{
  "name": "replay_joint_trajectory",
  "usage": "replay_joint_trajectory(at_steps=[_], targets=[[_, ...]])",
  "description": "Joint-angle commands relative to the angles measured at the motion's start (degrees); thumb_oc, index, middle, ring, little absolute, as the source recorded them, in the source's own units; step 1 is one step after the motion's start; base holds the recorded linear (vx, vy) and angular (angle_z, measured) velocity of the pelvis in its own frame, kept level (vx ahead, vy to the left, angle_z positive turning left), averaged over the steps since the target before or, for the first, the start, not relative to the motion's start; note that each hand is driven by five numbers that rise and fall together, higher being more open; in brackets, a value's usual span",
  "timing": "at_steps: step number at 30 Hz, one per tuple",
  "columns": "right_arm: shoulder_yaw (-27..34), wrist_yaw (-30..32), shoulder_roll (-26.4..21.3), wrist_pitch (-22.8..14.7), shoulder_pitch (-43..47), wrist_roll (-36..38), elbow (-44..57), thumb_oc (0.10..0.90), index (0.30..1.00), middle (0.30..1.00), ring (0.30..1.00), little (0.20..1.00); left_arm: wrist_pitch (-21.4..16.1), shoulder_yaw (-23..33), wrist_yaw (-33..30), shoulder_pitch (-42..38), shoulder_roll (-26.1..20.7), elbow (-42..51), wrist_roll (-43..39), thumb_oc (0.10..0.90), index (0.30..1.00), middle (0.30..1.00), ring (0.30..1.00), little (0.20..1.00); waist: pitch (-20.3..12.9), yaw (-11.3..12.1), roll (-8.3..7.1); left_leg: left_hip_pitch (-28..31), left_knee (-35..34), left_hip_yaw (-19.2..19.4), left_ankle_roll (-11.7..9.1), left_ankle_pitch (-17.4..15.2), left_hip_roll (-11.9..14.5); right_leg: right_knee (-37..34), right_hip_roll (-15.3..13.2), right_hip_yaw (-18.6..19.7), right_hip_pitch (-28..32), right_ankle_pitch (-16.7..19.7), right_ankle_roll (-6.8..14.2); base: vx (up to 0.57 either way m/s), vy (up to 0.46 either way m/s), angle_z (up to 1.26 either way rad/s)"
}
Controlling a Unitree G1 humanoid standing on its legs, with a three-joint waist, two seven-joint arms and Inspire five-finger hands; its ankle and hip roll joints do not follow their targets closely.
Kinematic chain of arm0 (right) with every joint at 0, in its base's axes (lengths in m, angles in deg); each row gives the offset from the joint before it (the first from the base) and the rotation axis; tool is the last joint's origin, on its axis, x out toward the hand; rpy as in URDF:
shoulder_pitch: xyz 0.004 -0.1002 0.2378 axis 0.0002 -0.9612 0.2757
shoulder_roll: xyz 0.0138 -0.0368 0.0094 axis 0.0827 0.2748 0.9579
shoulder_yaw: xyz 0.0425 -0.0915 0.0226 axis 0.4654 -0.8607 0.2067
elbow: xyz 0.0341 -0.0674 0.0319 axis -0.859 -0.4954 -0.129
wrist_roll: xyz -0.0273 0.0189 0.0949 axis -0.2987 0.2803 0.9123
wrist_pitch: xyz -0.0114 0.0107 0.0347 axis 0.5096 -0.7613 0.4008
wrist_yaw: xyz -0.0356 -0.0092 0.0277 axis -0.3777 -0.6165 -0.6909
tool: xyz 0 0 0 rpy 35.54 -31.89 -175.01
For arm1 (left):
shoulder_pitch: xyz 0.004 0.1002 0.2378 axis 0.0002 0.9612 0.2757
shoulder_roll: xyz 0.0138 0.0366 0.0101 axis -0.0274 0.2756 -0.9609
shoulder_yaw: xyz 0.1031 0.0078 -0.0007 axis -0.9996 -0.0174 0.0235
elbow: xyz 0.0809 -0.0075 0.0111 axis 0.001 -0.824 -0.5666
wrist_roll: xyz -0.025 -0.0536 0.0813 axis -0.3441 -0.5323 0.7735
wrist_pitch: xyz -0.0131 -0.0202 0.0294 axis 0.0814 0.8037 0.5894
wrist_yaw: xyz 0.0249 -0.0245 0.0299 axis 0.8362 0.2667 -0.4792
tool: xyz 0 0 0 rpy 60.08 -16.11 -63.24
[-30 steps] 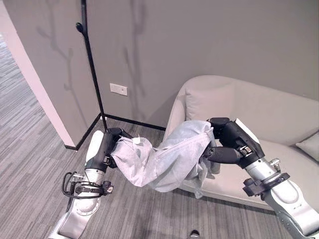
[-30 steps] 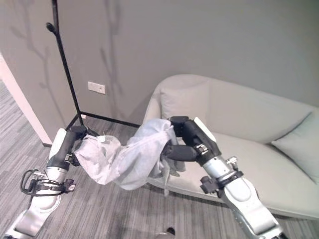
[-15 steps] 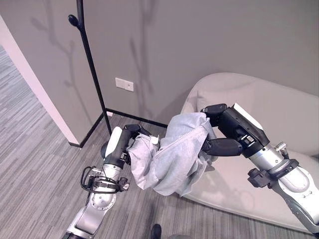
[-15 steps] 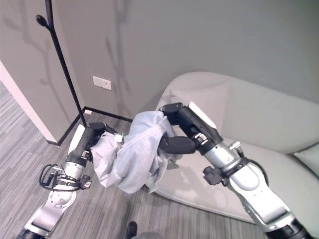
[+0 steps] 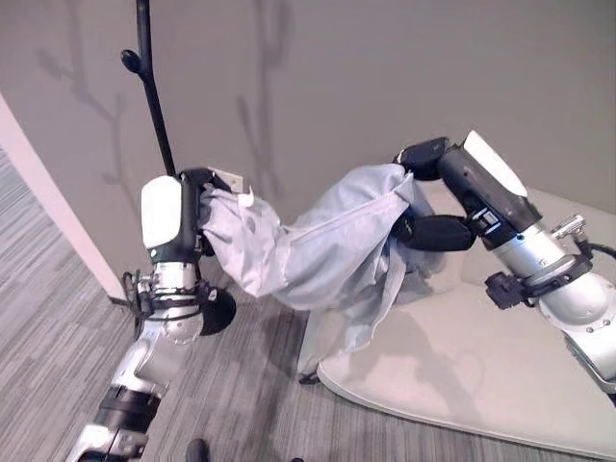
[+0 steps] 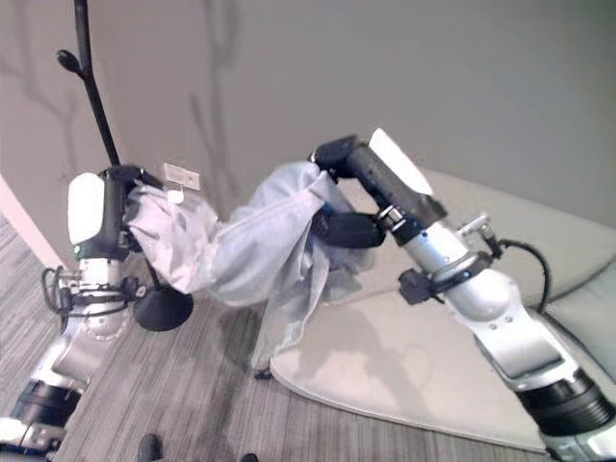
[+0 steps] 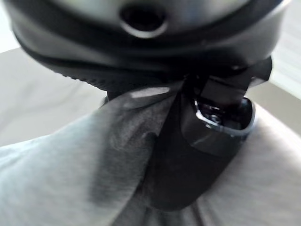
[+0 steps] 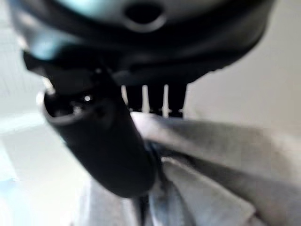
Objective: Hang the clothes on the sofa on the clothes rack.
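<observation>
A light grey garment (image 5: 327,250) hangs stretched between my two hands, its lower edge drooping above the floor in front of the sofa (image 5: 500,366). My left hand (image 5: 188,207) is shut on its left end, close beside the black pole of the clothes rack (image 5: 154,115). My right hand (image 5: 438,192) is shut on the right end, held over the sofa seat. In the left wrist view the thumb (image 7: 197,155) presses into the grey cloth (image 7: 70,174). In the right wrist view the thumb (image 8: 101,146) pinches a fold of cloth (image 8: 211,150).
The rack's round black base (image 6: 162,308) sits on the grey striped floor (image 5: 58,318) near the wall corner. One knobbed branch (image 5: 130,62) sticks out of the pole above my left hand. A white wall socket (image 6: 180,175) is behind the garment.
Both hands have risen with the garment and spread it wider. The left hand has come up close to the rack pole. The camera has shifted too.
</observation>
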Motion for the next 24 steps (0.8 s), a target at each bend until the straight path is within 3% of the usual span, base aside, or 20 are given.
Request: replay_joint_trajectory(at_steps=[1, 2, 5, 11, 15, 16, 18, 19, 22, 24], targets=[[0.7, 7.5, 2.9, -0.6, 8.4, -6.2, 0.2, 0.400, 0.300, 0.300, 0.300, 0.300, 1.8, -0.1, -6.9, -7.0, -1.6, 2.4, 5.2, 0.400, 0.300, 0.300, 0.300, 0.300, -7.6, 2.8, -1.64, 4.6, -3.1, 1.2, -1.0, 0.5, -3.7, 0.7, -6.0, -0.1, 1.4, -1.0, 5.0, 0.17, 0.233, -0.09], [-3.3, 8.9, 5.4, 1.3, 15.2, -10.6, -1.7, 0.400, 0.300, 0.300, 0.300, 0.300, 4.3, -0.6, -7.8, -11.3, -3.5, -1.4, 5.6, 0.400, 0.300, 0.300, 0.300, 0.300, -8.3, 3.2, -1.54, 5.3, -2.7, 2.1, -0.5, -0.5, -5.0, 0.7, -7.1, 0.8, 1.1, -0.4, 5.8, 0.14, 0.181, 0.01], [-7.3, 10.5, 7.8, 2.9, 21.3, -15.3, -4.5, 0.400, 0.300, 0.300, 0.300, 0.300, 6.0, -0.4, -9.3, -14.3, -5.1, -4.6, 4.7, 0.400, 0.300, 0.300, 0.300, 0.300, -8.4, 3.3, -1.60, 5.7, -2.3, 3.2, 0.1, -1.4, -5.7, 0.7, -7.9, 1.7, 0.6, 0.0, 6.4, 0.07, 0.119, 0.03], [-9.1, 13.6, 11.5, 5.7, 28.6, -25.2, -8.7, 0.400, 0.300, 0.300, 0.300, 0.300, 10.6, 1.6, -11.2, -18.1, -7.2, -6.2, 6.1, 0.400, 0.300, 0.300, 0.300, 0.300, -9.3, 4.0, -1.02, 7.2, -4.1, 4.4, 2.0, -2.7, -8.3, 2.0, -9.4, 1.8, 0.6, 0.4, 7.8, 0.10, 0.093, -0.05], [-8.2, 15.6, 14.3, 7.8, 29.8, -28.7, -10.0, 0.400, 0.300, 0.300, 0.300, 0.300, 12.9, -0.8, -10.6, -21.1, -7.1, -8.3, 7.8, 0.400, 0.300, 0.300, 0.300, 0.300, -8.4, 3.8, -0.01, 7.9, -3.3, 2.5, 4.3, -5.2, -11.4, 11.5, -10.6, 2.1, -1.1, 1.0, 9.0, 0.12, 0.174, 0.18], [-9.3, 15.6, 15.3, 8.9, 31.5, -30.7, -10.4, 0.400, 0.300, 0.300, 0.300, 0.300, 14.4, -3.1, -10.4, -24.5, -6.5, -12.2, 6.2, 0.400, 0.300, 0.300, 0.300, 0.300, -7.8, 3.5, 0.24, 8.1, -2.0, 1.4, 6.3, -6.3, -13.5, 19.1, -12.6, 1.7, -3.5, 6.6, 9.7, 0.11, 0.245, 0.56], [-10.1, 16.3, 15.8, 10.7, 34.4, -32.4, -13.0, 0.400, 0.300, 0.300, 0.300, 0.300, 15.7, -3.1, -10.2, -26.4, -6.1, -12.5, 5.3, 0.400, 0.300, 0.300, 0.300, 0.300, -6.4, 3.0, 1.44, 9.0, -1.8, 0.5, 8.0, -7.0, -14.1, 28.4, -13.1, 2.6, -7.3, 9.6, 9.4, 0.08, 0.218, 0.46], [-10.4, 17.4, 15.4, 11.6, 35.4, -33.4, -14.5, 0.400, 0.300, 0.300, 0.300, 0.300, 15.3, -3.2, -10.2, -27.3, -6.0, -11.6, 4.9, 0.400, 0.300, 0.300, 0.300, 0.300, -5.7, 3.1, 2.05, 9.2, -1.8, 0.2, 8.3, -7.2, -13.7, 31.5, -12.9, 2.2, -9.2, 8.8, 9.2, 0.10, 0.132, 0.31], [-11.0, 17.9, 15.2, 13.4, 37.0, -34.4, -19.1, 0.400, 0.300, 0.300, 0.300, 0.300, 15.4, -1.3, -11.1, -28.9, -6.4, -12.3, 3.3, 0.400, 0.300, 0.300, 0.300, 0.300, -5.6, 2.5, 1.61, 10.8, -3.3, -2.4, 6.9, -7.9, -14.4, 25.0, -10.9, 3.1, -11.9, 1.1, 7.4, 0.21, -0.090, 0.23], [-12.4, 19.2, 13.7, 13.5, 39.7, -36.8, -20.2, 0.400, 0.300, 0.300, 0.300, 0.300, 14.6, -0.4, -12.4, -28.8, -7.5, -11.7, 3.0, 0.400, 0.300, 0.300, 0.300, 0.300, -4.7, 2.1, 1.04, 11.6, -3.3, -3.9, 5.3, -9.1, -13.9, 12.3, -10.6, 5.4, -13.9, 1.0, 8.1, 0.24, -0.220, 0.27]])
